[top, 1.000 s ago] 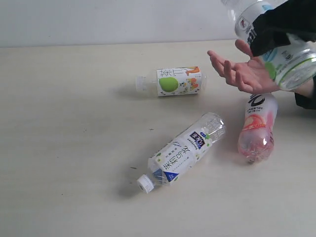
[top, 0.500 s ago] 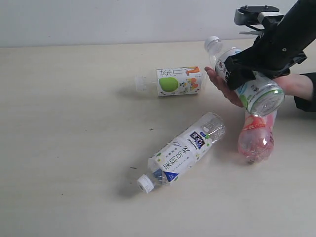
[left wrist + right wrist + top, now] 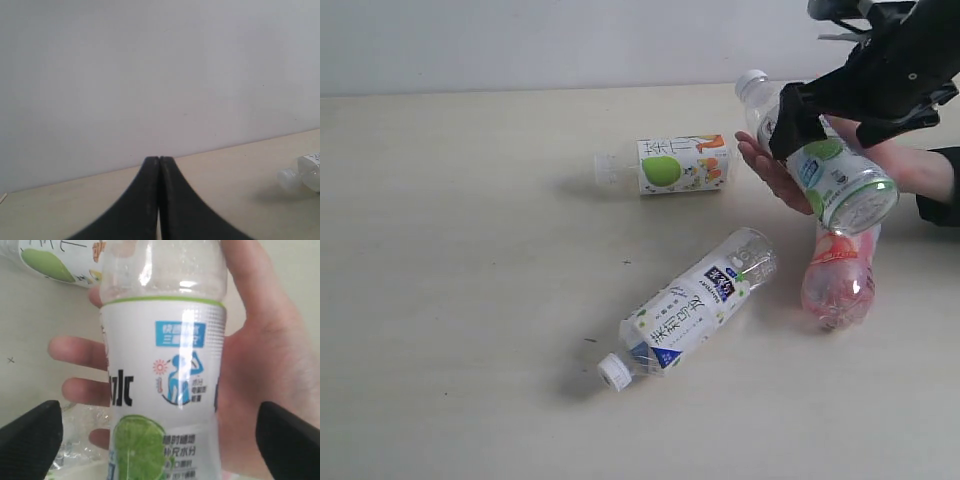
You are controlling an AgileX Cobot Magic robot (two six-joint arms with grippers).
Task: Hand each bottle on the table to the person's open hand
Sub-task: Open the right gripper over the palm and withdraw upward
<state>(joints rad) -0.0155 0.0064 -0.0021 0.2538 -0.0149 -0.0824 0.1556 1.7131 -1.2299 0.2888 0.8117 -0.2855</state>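
The white-green bottle (image 3: 825, 172) (image 3: 165, 390) lies across the person's open hand (image 3: 767, 172) (image 3: 265, 365), cap toward the far side. My right gripper (image 3: 830, 125) (image 3: 160, 440) straddles it, open, with a gap showing between each finger and the label. On the table (image 3: 470, 300) lie the apple-and-orange bottle (image 3: 672, 165) (image 3: 55, 260), the white-blue bottle (image 3: 690, 308) and the pink-black bottle (image 3: 840, 265), which is partly under the hand. My left gripper (image 3: 159, 162) is shut on nothing and is out of the exterior view.
A pale wall (image 3: 570, 40) runs behind the table's far edge. The person's black sleeve (image 3: 940, 195) enters from the right edge. A bottle's white cap (image 3: 290, 178) shows far off in the left wrist view.
My right gripper came down with the white-green bottle onto the person's palm, and its fingers have now spread away from the bottle. The other bottles have not moved.
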